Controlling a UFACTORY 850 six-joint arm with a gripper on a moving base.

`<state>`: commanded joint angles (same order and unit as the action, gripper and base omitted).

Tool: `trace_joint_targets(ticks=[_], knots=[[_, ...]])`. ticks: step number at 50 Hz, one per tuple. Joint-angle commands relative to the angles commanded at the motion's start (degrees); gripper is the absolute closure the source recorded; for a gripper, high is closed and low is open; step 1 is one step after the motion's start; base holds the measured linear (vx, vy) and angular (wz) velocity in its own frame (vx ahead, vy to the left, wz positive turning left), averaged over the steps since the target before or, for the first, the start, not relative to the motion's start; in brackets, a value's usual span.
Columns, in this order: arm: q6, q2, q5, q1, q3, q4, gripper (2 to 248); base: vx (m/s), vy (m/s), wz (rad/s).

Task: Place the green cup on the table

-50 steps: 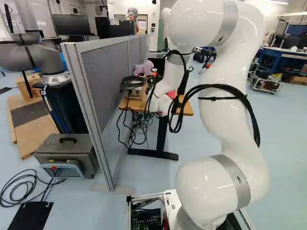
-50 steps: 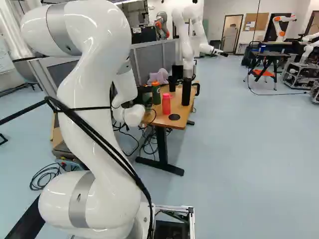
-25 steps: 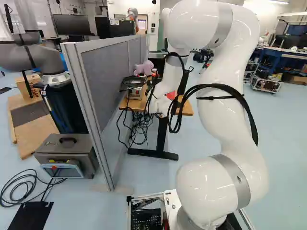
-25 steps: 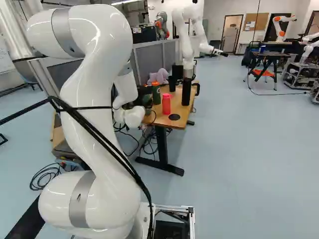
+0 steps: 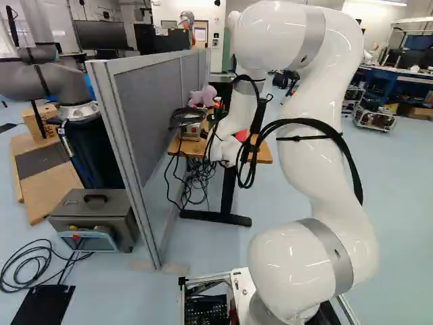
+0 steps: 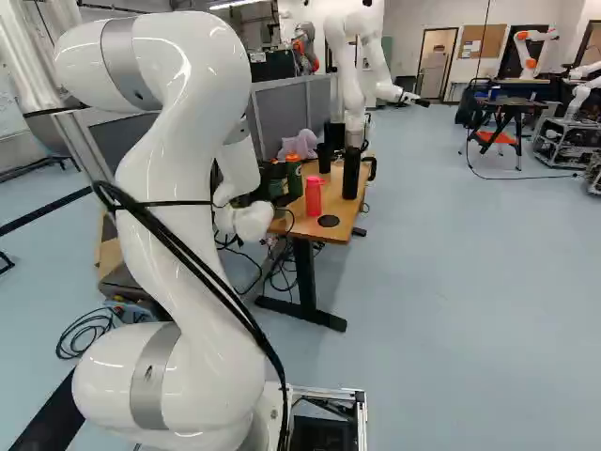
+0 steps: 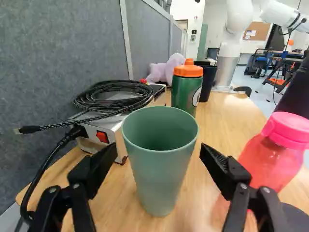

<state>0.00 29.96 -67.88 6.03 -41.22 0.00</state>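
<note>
1. Light-wood tabletop [image 7: 222,123] sits under everything that matters; white jointed arm [image 6: 174,225] reaches to it.
2. Black two-finger gripper [image 7: 158,152]: fingers wide, visible gap either side, no grip.
3. Tapered green cup [image 7: 157,169] is on the table, on the gripper's centreline, between the tips or slightly ahead. Depth hard to call. Long axis up, crossing the reach; fingers flank it left and right.
4. Cup looks: matte sage green, plain smooth wall, wide open rim, narrower base. Upright. Probably stiff, and tippy if knocked high.
5. My read: placement looks done. Next is a straight back-out along the finger line, fingers kept wide. Side drift could clip the wall.
6. Translucent pink bottle [image 7: 265,164] is just beside one finger; watch that side. Grey metal box [image 7: 111,129] with black cable coil [image 7: 116,99] is off the other.
7. Beyond the cup: dark green bottle with orange lid [image 7: 184,92], then black tumbler [image 7: 208,82] and pale purple plush [image 7: 166,68].
</note>
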Motion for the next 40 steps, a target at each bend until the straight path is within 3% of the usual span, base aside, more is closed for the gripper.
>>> trace_joint_targets(ticks=[3,4,40], knots=[[0.00,-0.08,0.00,0.00,0.02,0.00,20,0.000,0.000,0.000],[0.00,-0.15,0.00,0.00,0.03,0.00,3,0.000,0.000,0.000],[0.00,-9.74,0.00,0.55,7.42,0.00,3,0.000,0.000,0.000]])
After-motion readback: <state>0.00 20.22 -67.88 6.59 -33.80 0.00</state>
